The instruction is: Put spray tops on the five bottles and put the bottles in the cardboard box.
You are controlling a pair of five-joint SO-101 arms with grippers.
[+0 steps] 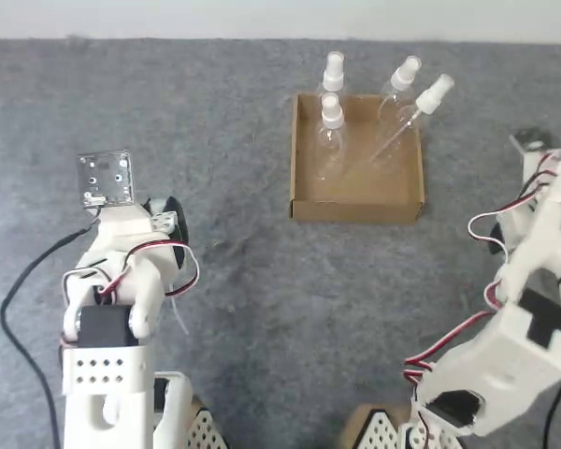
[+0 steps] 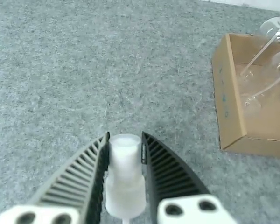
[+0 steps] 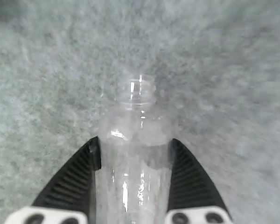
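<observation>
My left arm (image 1: pixel 112 309) is folded low with the wrist pointing forward, my left gripper (image 2: pixel 125 136) clamped on a spray top (image 2: pixel 125 182). My right arm (image 1: pixel 528 309) is bent at the elbow, my right gripper (image 3: pixel 134 142) closed around an open-necked bottle (image 3: pixel 135 116).

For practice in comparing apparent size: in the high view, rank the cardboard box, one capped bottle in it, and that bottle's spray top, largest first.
1. cardboard box
2. bottle
3. spray top
All sit together, so nearness changes nothing.
</observation>
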